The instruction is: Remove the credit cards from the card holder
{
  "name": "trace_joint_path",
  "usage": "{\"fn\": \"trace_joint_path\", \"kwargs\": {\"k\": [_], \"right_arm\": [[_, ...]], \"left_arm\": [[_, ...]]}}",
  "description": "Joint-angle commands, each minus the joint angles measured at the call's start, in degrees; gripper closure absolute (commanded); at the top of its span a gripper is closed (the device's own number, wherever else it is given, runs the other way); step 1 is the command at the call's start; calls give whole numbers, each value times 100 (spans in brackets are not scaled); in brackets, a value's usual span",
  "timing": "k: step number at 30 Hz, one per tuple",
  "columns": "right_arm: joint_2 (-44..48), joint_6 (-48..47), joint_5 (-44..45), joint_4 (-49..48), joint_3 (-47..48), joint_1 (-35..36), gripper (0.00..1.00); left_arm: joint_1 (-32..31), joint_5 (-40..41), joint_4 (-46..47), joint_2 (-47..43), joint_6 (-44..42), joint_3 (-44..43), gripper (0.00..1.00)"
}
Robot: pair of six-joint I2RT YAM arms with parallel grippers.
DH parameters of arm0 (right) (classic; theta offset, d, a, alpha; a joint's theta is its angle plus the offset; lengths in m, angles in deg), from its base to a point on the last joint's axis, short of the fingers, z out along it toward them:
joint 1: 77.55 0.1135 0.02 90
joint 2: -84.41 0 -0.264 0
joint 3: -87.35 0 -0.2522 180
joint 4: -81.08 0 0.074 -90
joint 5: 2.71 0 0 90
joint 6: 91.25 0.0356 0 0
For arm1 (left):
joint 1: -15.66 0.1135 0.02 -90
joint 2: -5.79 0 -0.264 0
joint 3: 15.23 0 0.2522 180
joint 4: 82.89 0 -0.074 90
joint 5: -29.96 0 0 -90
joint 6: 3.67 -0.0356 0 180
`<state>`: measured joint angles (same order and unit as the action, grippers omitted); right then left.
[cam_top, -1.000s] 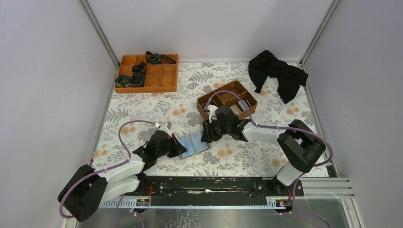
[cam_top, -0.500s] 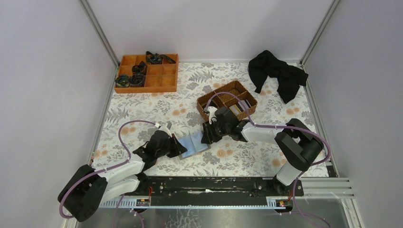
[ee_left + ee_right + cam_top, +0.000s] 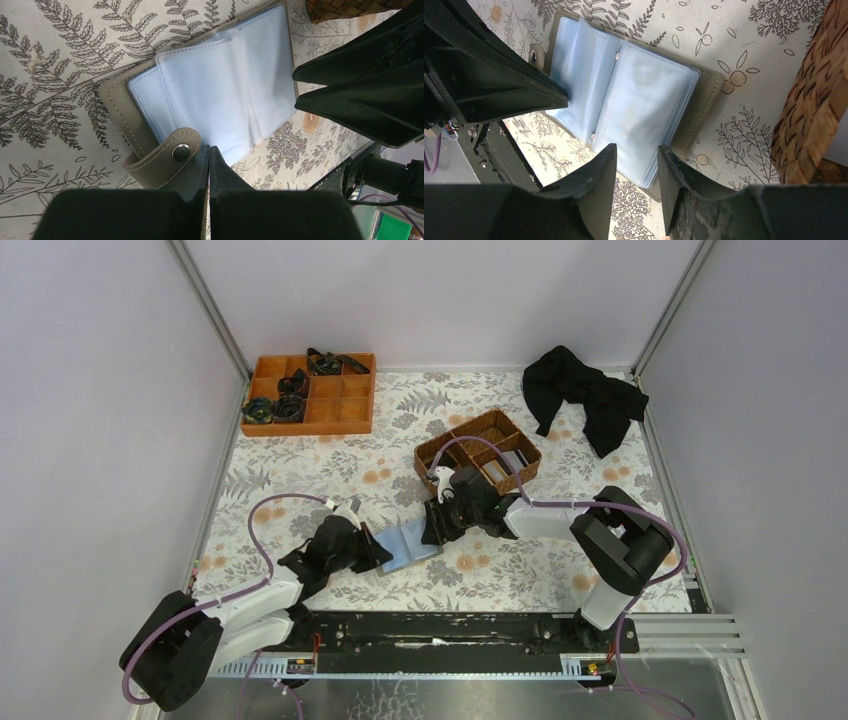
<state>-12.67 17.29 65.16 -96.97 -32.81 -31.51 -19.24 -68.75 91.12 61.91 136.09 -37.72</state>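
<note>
The card holder [image 3: 408, 543] lies open on the floral table, its pale blue plastic sleeves [image 3: 220, 95] fanned out inside a grey-beige cover with a snap strap [image 3: 167, 157]. My left gripper [image 3: 208, 148] is shut, and its tips press on the holder's near edge beside the strap. My right gripper [image 3: 636, 146] is open, with its fingers hanging just over the edge of the holder's right stack of sleeves [image 3: 649, 115] and nothing between them. Several credit cards [image 3: 505, 465] lie in the wicker basket [image 3: 440, 447]. I cannot tell whether any card is left in the sleeves.
The wicker basket [image 3: 809, 100] stands close behind my right gripper. An orange divided tray [image 3: 340, 410] with dark items sits at the back left. A black cloth [image 3: 585, 395] lies at the back right.
My right gripper has come down slightly towards the holder. The left arm and the holder have stayed where they were.
</note>
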Motion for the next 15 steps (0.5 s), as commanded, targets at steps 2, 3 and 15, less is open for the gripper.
{"fn": "trace_joint_path", "kwargs": {"k": [2, 3, 15], "right_arm": [[128, -4, 8, -100, 47, 58, 57], [150, -20, 30, -84, 42, 59, 57], [-268, 214, -542, -540, 202, 154, 57]], "left_arm": [[-24, 114, -402, -23, -171, 181, 100], [-26, 114, -401, -36, -168, 186, 100], [-27, 130, -469, -160, -142, 231, 100]]}}
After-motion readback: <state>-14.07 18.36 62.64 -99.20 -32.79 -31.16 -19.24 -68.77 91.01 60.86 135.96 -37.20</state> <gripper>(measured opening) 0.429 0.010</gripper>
